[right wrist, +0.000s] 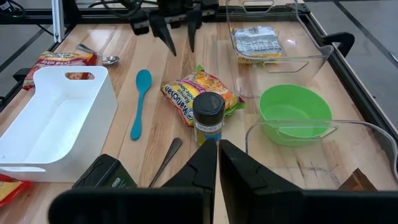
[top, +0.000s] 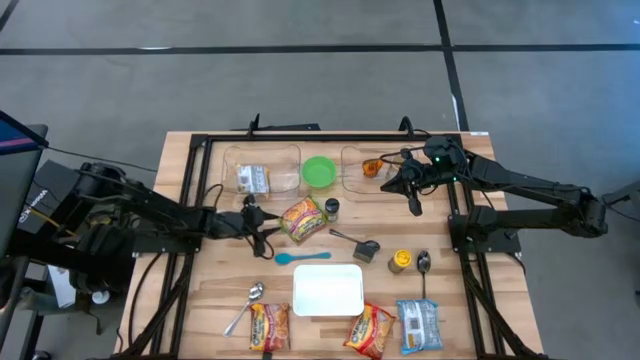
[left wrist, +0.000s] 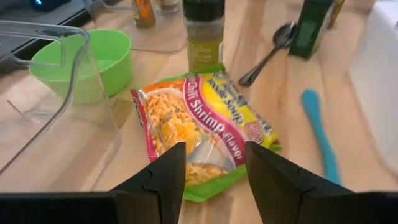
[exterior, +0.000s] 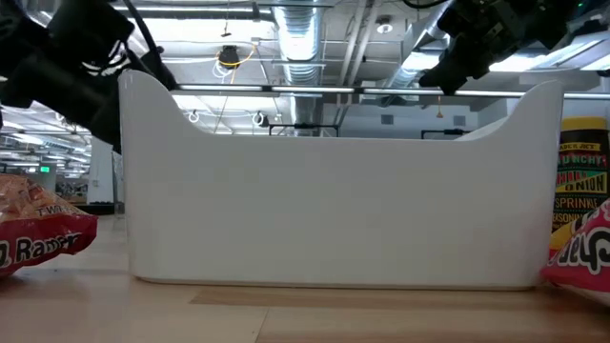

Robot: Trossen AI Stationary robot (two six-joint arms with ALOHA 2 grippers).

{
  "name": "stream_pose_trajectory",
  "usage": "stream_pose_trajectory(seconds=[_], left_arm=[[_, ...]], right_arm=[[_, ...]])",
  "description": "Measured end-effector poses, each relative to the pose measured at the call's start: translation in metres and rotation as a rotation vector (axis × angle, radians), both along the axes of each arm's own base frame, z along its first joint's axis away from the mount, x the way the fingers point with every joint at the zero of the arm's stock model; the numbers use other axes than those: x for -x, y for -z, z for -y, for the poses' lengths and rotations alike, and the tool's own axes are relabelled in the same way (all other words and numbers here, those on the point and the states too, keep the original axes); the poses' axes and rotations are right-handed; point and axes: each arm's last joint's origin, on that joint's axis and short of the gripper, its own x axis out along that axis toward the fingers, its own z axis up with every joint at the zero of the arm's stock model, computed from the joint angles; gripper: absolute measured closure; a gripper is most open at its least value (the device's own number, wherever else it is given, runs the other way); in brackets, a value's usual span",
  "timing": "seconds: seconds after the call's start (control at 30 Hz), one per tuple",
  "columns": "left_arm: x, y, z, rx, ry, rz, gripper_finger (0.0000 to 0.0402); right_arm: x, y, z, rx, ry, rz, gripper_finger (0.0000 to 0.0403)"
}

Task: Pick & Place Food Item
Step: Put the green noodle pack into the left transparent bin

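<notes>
A yellow and red ramen packet (top: 305,218) (left wrist: 199,127) (right wrist: 199,93) lies flat on the wooden table near its middle. My left gripper (top: 266,236) (left wrist: 214,152) (right wrist: 180,43) stands open just left of the packet, slanting down toward it. Its fingertips are over the packet's near end and touch nothing. My right gripper (top: 413,205) (right wrist: 217,149) is shut and holds nothing. It hangs above the table at the far right, pointing toward the packet and a dark-lidded spice jar (right wrist: 208,112).
A green bowl (top: 319,172) and two clear containers (top: 262,170) (top: 370,165) stand at the far side. A blue spoon (top: 303,257), a white bin (top: 328,290), metal spoons, a yellow jar (top: 400,261) and more packets (top: 270,325) lie nearer the front edge.
</notes>
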Motion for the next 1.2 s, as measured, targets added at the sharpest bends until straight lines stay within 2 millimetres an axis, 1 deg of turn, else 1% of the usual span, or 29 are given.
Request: stream_pose_trajectory(seconds=[0.13, 0.33, 0.7, 0.9, 1.2], left_arm=[[-0.008, 0.001, 0.001, -0.038, -0.018, -0.061, 0.0243], [-0.014, 0.0, 0.002, -0.117, 0.017, -0.123, 0.0243], [-0.008, 0.008, 0.001, -0.249, 0.091, -0.269, 0.0243], [-0.008, 0.008, 0.0, -0.345, 0.149, -0.305, 0.0243], [-0.009, 0.009, -0.001, -0.352, 0.145, -0.315, 0.0243]], right_arm=[[0.0, 0.0, 0.0, 0.0, 0.0, 0.0, 0.039], [0.0, 0.0, 0.0, 0.0, 0.0, 0.0, 0.039], [0.0, 0.0, 0.0, 0.007, -0.003, 0.0, 0.039], [0.0, 0.0, 0.0, 0.007, -0.003, 0.0, 0.039], [0.0, 0.0, 0.0, 0.007, -0.003, 0.0, 0.039]])
